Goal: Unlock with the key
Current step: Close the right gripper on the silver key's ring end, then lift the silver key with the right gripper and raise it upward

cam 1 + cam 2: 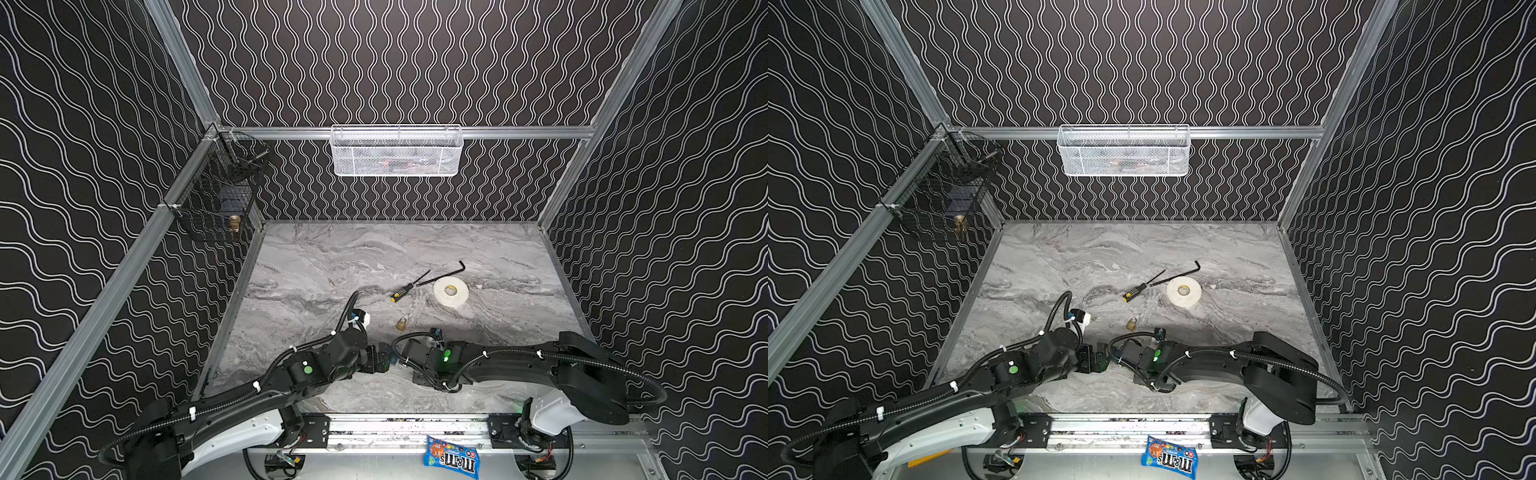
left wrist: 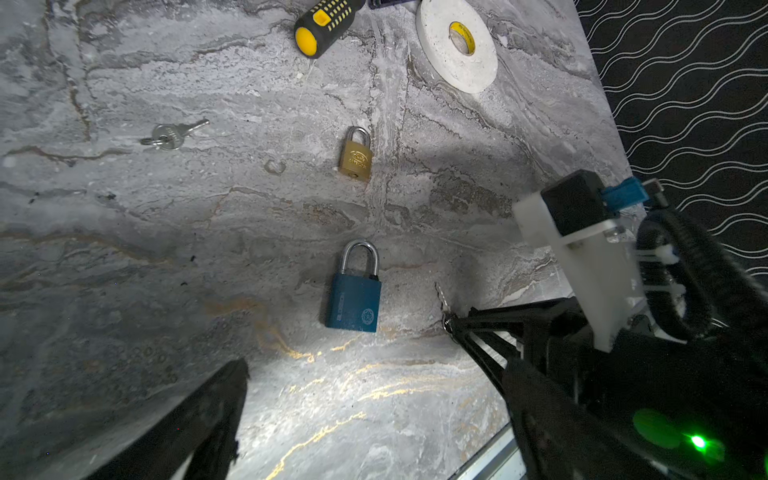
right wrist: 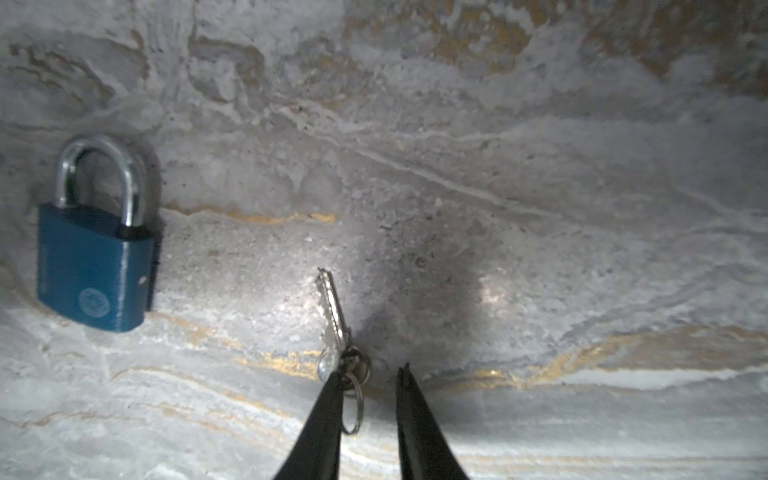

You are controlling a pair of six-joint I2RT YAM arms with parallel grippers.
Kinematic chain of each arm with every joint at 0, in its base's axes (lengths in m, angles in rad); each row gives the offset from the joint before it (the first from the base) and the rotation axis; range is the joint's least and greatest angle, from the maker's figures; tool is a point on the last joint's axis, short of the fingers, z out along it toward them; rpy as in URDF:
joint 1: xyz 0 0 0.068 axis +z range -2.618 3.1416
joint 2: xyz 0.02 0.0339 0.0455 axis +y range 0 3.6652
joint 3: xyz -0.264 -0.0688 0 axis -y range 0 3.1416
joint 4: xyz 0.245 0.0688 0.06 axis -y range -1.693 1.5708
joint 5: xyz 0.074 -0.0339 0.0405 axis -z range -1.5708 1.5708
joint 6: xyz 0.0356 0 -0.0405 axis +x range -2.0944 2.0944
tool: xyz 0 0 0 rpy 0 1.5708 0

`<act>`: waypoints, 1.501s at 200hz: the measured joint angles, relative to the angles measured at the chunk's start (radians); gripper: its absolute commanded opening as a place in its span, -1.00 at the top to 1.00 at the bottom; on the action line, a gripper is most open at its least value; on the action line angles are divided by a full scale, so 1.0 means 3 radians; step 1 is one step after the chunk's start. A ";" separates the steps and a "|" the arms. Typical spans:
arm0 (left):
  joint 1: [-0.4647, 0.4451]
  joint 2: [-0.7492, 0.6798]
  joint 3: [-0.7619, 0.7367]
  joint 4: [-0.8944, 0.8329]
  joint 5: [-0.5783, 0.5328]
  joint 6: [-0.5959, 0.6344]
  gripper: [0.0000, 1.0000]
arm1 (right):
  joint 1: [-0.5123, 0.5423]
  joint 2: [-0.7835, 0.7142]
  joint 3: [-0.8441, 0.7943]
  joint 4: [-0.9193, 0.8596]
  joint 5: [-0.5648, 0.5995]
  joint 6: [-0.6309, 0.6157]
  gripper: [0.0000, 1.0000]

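On the near half of the desk [image 3: 540,166], the right end effector [image 3: 366,370] has its jaws narrowly parted, not clamped. The key [image 3: 331,309] sits at one fingertip [image 3: 326,407], head touching it, ring between the fingers, blade pointing away. The blue padlock [image 3: 93,266] lies near, apart from both. The left end effector [image 1: 1100,362] is released wide, holding nothing. Farther back lie a brass padlock [image 2: 355,156] and a second key [image 2: 174,134].

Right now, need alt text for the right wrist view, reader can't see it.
A small silvery key sits at the tips of the right tool, its head against one black finger, the two fingers slightly apart. A blue padlock with its shackle closed lies flat on the grey marble table, apart from the key.
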 measured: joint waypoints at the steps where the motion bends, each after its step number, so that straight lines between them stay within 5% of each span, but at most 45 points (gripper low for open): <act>1: 0.0000 -0.0001 0.0000 -0.0001 0.0000 0.0000 -0.98 | 0.0000 0.0001 0.0004 -0.0001 -0.0001 0.0000 0.48; 105: 0.0000 -0.0200 -0.0069 -0.0090 -0.0111 -0.0043 -0.98 | 0.0000 0.0108 0.0103 -0.0024 -0.0020 -0.0008 0.60; 188: 0.0000 -0.0272 -0.0078 -0.0132 -0.0107 -0.0085 -0.98 | -0.0011 0.0159 0.0155 -0.0004 0.0028 -0.0028 0.92; 300: 0.0000 -0.0312 0.0036 0.0285 0.0004 -0.0778 -0.95 | -0.0153 -0.0650 -0.0099 0.0449 -0.0045 -0.0548 1.00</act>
